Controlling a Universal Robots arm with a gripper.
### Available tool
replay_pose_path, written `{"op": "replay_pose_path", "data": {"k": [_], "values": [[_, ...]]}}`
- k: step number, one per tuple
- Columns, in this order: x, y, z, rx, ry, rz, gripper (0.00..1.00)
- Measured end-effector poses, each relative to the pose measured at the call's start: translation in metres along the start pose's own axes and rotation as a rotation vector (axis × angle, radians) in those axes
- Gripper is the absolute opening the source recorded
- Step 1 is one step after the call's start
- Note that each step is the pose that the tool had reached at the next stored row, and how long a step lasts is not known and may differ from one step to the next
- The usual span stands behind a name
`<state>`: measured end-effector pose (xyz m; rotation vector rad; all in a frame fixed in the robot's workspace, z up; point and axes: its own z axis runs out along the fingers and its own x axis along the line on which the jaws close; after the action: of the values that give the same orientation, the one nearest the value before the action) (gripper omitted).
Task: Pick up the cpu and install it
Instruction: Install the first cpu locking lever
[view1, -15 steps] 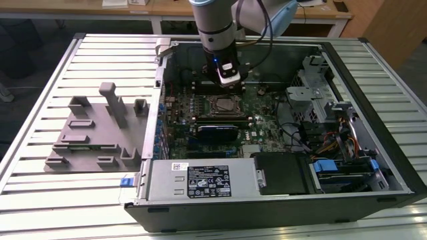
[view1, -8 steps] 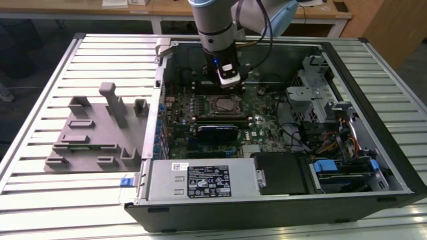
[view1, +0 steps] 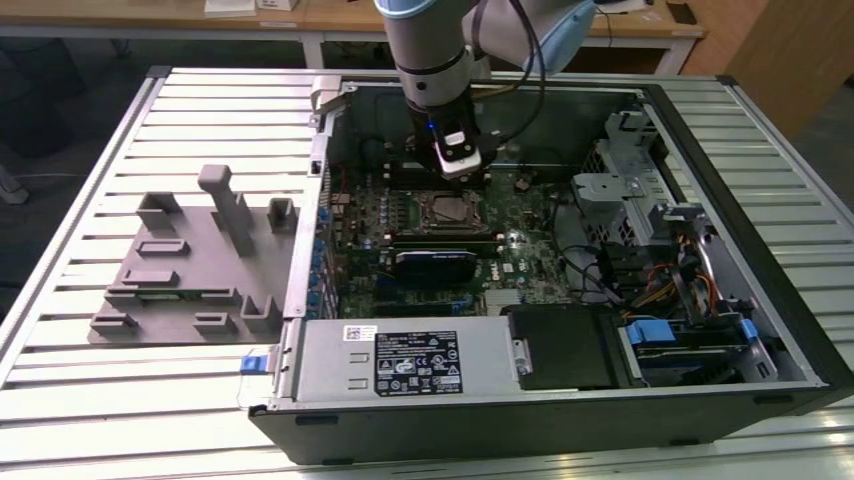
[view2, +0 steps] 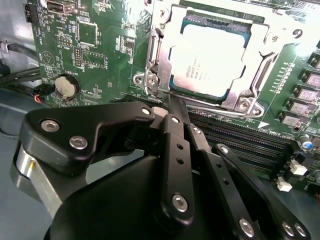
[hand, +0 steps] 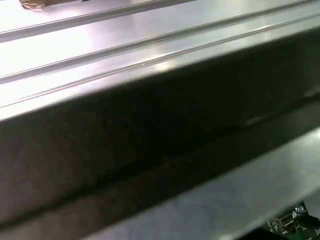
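Your gripper (view2: 170, 102) hangs inside the open computer case (view1: 747, 400), just above the green motherboard (view1: 521, 215) and beside the socket. In the second wrist view its matte black fingers (view2: 176, 150), jointed links studded with bright round screw heads, come together to a narrow tip with no gap between them, so the claw is closed and holds nothing.

The cpu (view2: 210, 62) already lies flat in its socket: a square chip with a smooth, shiny silver-grey top and a thin dark green rim. A bright metal socket frame (view2: 260, 75) with bent tabs and screws at the corners sits around its edges. The closed fingertips end right at the frame's edge; you cannot tell whether they touch it.

In the exterior view the socket (view1: 445, 212) reads as a dark square at the middle of the board, directly below the arm's wrist. On the exterior view's left, right beside the case, a grey plastic fixture (view1: 187, 270) of blocky uprights and shallow pockets rests on the ribbed aluminium table (view1: 80, 200). A round silver coin cell (view2: 66, 86) sits on the board near the socket
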<state>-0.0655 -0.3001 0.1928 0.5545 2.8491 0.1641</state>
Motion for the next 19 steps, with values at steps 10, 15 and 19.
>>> {"op": "replay_pose_path", "data": {"k": [10,15,19], "values": [[-0.0010,0.0005,-0.0041,-0.0002,-0.0001,0.000,0.11],[-0.0008,0.0020,-0.0053,-0.0001,-0.0002,0.000,0.11],[0.0004,0.0049,-0.0051,-0.0002,-0.0001,0.000,0.11]]}}
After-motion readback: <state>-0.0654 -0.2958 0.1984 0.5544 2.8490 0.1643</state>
